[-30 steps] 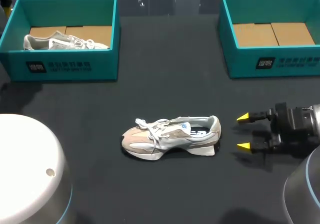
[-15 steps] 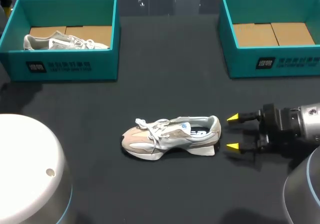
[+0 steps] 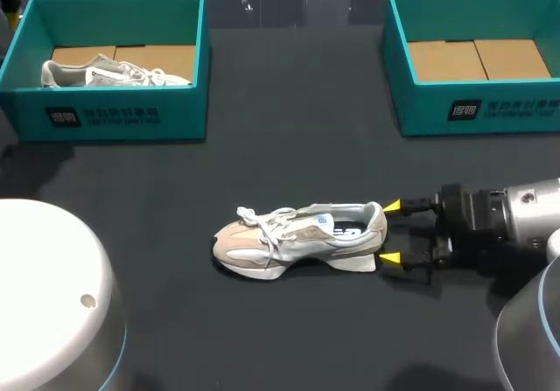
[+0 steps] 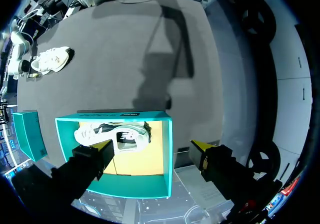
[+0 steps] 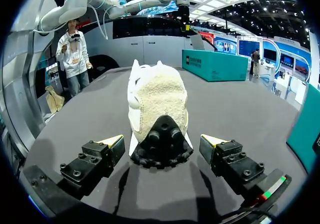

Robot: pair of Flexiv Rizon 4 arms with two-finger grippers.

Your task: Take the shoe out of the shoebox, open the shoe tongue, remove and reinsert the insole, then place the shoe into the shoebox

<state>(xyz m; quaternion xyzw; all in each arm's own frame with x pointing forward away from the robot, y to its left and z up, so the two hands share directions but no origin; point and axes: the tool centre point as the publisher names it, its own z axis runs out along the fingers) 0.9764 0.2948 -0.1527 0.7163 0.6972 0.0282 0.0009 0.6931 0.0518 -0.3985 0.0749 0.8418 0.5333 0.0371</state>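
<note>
Starting at the far left corner of the black worktop [image 3: 289, 146], a teal shoebox [image 3: 114, 115] sits with its top open, and a pale shoe [image 3: 105, 73] lies on its side inside, on the brown cardboard floor, close to the box's left and near walls. The left wrist view looks straight down on this shoebox [image 4: 167, 154] and the shoe in it [image 4: 115, 134]. The left gripper [image 4: 152, 145] hangs high above the box, its two yellow-tipped fingers spread wide and holding nothing. A white rounded part of the left arm [image 3: 44, 295] fills the near left corner of the worktop.

Near the middle of the worktop, a little toward the near edge, the task's shoe [image 3: 297, 238] stands upright on its sole, a grey and white sneaker with loose white laces. Its toe points toward the left edge and its heel toward the right edge, and a dark, white-printed insole shows in the opening.

Just right of the heel is the right gripper [image 3: 390, 232], held low over the worktop on the right arm [image 3: 525, 216], which comes in from the right edge. Its fingers are parted wider than the heel. In the right wrist view the back of the shoe [image 5: 157, 103] stands between the tips of the right gripper [image 5: 162, 140] with a gap on each side, so nothing is gripped.

At the far right corner sits a second teal shoebox [image 3: 437, 115], showing its brown cardboard floor
</note>
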